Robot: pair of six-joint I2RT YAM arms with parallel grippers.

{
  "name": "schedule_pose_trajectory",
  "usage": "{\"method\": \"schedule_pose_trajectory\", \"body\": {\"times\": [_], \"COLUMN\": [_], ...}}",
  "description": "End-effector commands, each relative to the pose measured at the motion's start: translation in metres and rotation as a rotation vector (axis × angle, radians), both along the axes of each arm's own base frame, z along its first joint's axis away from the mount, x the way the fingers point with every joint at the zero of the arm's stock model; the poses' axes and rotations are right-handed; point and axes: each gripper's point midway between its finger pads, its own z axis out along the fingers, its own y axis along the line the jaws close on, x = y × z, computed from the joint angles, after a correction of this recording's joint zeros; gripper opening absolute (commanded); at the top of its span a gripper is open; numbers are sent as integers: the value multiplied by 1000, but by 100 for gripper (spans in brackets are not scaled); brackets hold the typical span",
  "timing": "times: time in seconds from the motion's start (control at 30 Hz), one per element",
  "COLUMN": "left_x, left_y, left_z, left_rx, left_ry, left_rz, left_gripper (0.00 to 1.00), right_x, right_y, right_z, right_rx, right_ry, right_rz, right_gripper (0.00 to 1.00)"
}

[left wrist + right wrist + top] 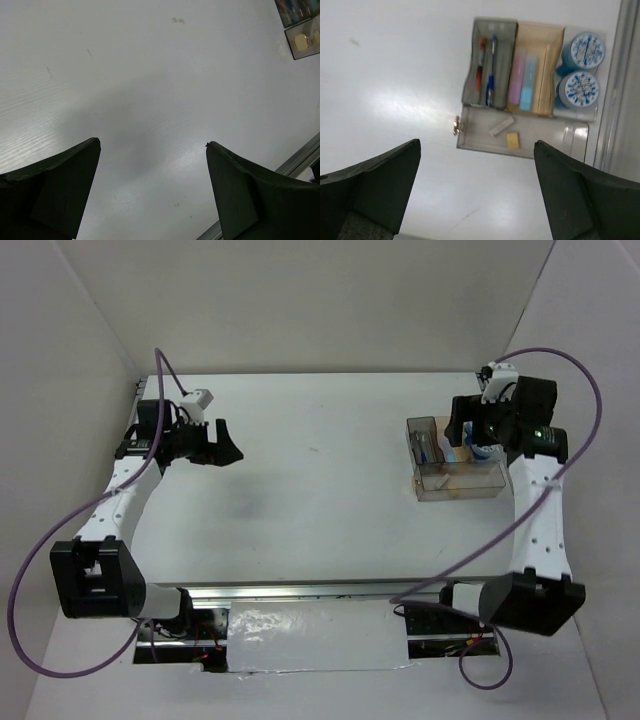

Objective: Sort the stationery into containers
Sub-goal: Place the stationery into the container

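The clear divided tray (547, 151) holds all the stationery I can see. A red pen (481, 65) and a blue pen (491, 75) lie in its smoky-grey section. Beside them are a pink bar (517, 75) and a light-blue bar (528, 82), then two blue-white rolls (587, 50) (579, 89). A beige block (501, 126) and a tan cube (513, 140) lie in the long section. My right gripper (477, 143) hovers open above the tray (455, 485), empty. At the far left, over bare table, my left gripper (152, 142) is open and empty.
A small gold-coloured object (456, 125) shows at the tray's left side wall. A metal rail (300, 155) runs along the table's near edge. White walls close in the table at the back and on both sides.
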Motion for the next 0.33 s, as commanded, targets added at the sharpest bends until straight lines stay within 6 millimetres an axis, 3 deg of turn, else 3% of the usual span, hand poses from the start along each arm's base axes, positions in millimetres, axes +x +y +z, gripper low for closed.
{"method": "schedule_pose_trajectory", "body": {"times": [0.0,0.03,0.17,0.2,0.23,0.3], "left_x": [-2,-3,-12,-14,-16,-22], "left_y": [15,20,37,41,47,52], "left_z": [31,32,37,33,39,36], "left_rx": [47,58,121,133,160,199], "left_ry": [-89,-88,-106,-98,-125,-138], "left_rz": [42,64,147,172,203,209], "left_gripper": [99,99,99,99,99,100], "right_x": [-18,-24,-55,-55,-61,-71], "right_y": [14,14,10,9,10,11], "right_z": [24,33,8,21,3,-8], "right_rx": [80,74,92,78,88,77], "right_ry": [-89,-138,-158,-214,-186,-200], "right_rz": [-26,-32,-89,-90,-99,-108], "right_gripper": [100,100,100,100,100,100]}}
